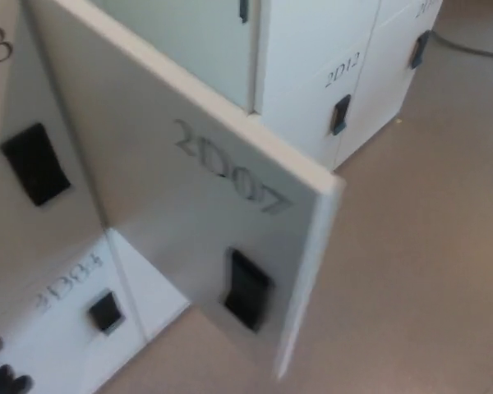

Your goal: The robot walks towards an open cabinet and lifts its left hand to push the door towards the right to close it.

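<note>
1. Open cabinet door (172, 205), white, marked "2D07": swung wide, filling the centre of the frame, its free edge pointing toward lower centre. A black latch handle (246, 289) sits low on its face.
2. Cabinet bank (312, 49), white: runs from the left edge to the upper right. A closed door marked "2D12" (343, 71) with a black handle (339, 114) is at upper right.
3. Lower-left door (57, 328): blurred label, small black handle (106, 313).
4. Left-edge door: large black handle (34, 163), partial numeral above.
5. Floor (419, 263), beige: lower right.
6. Left hand (2, 379): black fingertips only, bottom left corner, apart from the open door; whether they are spread or curled cannot be told.
7. Right hand: not visible.
</note>
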Available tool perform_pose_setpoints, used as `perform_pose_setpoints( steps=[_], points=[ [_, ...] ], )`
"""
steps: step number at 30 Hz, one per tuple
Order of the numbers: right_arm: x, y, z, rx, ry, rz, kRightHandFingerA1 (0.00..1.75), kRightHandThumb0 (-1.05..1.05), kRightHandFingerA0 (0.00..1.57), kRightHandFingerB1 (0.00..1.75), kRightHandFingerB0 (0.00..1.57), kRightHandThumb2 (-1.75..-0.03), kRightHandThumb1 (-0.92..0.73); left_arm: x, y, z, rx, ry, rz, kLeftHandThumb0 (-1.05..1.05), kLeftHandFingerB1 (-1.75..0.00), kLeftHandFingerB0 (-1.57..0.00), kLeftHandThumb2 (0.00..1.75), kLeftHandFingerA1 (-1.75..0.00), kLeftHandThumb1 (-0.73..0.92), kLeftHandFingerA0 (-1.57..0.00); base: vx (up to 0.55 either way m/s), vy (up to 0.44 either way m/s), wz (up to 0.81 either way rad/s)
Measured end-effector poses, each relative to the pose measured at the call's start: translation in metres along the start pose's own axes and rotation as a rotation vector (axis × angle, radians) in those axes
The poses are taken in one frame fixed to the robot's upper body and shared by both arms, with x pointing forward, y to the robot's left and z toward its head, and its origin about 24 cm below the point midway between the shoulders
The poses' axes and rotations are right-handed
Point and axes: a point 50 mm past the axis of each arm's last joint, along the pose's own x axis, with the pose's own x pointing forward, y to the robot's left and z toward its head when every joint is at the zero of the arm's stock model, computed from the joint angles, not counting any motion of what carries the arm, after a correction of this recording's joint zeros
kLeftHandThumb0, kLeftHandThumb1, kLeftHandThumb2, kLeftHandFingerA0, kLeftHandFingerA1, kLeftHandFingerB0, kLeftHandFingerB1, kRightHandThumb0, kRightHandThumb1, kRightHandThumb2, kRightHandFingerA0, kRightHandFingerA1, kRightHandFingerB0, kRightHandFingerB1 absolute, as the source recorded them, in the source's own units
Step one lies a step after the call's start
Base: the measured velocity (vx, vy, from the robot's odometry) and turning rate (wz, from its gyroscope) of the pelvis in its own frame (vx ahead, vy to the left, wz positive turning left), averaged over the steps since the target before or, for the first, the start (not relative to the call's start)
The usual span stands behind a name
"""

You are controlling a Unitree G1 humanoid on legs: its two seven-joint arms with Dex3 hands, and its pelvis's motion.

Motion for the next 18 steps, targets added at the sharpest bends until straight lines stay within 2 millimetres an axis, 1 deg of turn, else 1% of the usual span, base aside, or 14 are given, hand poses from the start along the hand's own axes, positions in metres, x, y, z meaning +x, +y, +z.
perform_pose_setpoints(
  steps=[1,2,8,9,10,13,14,15,16,18],
  points=[
    [0.000,0.000,0.000,0.000,0.000,0.000,0.47,-0.19,0.64,0.42,0.52,-0.59,-0.64,0.000,0.000,0.000,0.000,0.000,0.000,-0.20,-0.42,-0.52,0.57,-0.49,0.61,-0.67,0.00,0.345,-0.21],
    [0.000,0.001,-0.001,0.000,0.003,0.004,0.47,-0.19,0.64,0.42,0.52,-0.59,-0.64,0.000,0.002,0.004,0.006,-0.010,0.005,-0.20,-0.42,-0.52,0.57,-0.49,0.61,-0.67,0.25,0.507,0.03],
    [0.001,0.002,0.000,-0.005,-0.003,0.007,0.47,-0.18,0.63,0.42,0.52,-0.59,-0.65,0.000,0.003,0.006,0.011,-0.014,0.005,-0.19,-0.43,-0.55,0.57,-0.50,0.60,-0.69,0.17,0.141,0.05],
    [0.001,0.002,0.000,-0.006,-0.002,0.007,0.46,-0.19,0.62,0.42,0.51,-0.59,-0.65,0.000,0.002,0.006,0.011,-0.015,0.005,-0.20,-0.42,-0.52,0.57,-0.50,0.59,-0.67,0.15,-0.036,0.07],
    [0.001,0.002,0.000,-0.006,-0.002,0.007,0.46,-0.19,0.62,0.42,0.52,-0.58,-0.63,0.000,0.002,0.007,0.010,-0.015,0.005,-0.21,-0.44,-0.57,0.57,-0.49,0.59,-0.68,0.14,-0.044,0.09],
    [0.000,0.002,0.000,-0.008,-0.001,0.005,0.46,-0.19,0.62,0.42,0.52,-0.58,-0.63,0.001,0.001,0.008,0.010,-0.020,0.002,-0.21,-0.44,-0.57,0.57,-0.49,0.59,-0.68,0.10,-0.146,0.12],
    [0.000,0.001,-0.001,-0.008,0.000,0.004,0.46,-0.19,0.60,0.42,0.49,-0.59,-0.65,0.001,0.001,0.008,0.012,-0.023,0.000,-0.22,-0.44,-0.61,0.57,-0.50,0.61,-0.73,0.10,-0.197,0.35],
    [0.000,0.001,-0.001,-0.008,0.003,0.003,0.46,-0.19,0.60,0.42,0.49,-0.59,-0.65,0.001,0.000,0.008,0.011,-0.025,-0.004,-0.22,-0.44,-0.61,0.57,-0.50,0.61,-0.73,0.12,-0.224,-0.44],
    [-0.001,0.002,-0.003,-0.006,0.008,0.004,0.46,-0.19,0.60,0.42,0.49,-0.59,-0.65,0.001,-0.001,0.009,0.013,-0.029,-0.009,-0.22,-0.44,-0.61,0.57,-0.50,0.61,-0.73,0.09,-0.239,0.33],
    [-0.001,-0.004,0.000,-0.016,-0.004,-0.009,0.47,-0.20,0.61,0.42,0.49,-0.59,-0.64,0.003,-0.010,0.005,0.010,-0.031,-0.043,-0.22,-0.44,-0.62,0.58,-0.50,0.61,-0.76,0.01,-0.326,0.01]
  ],
)
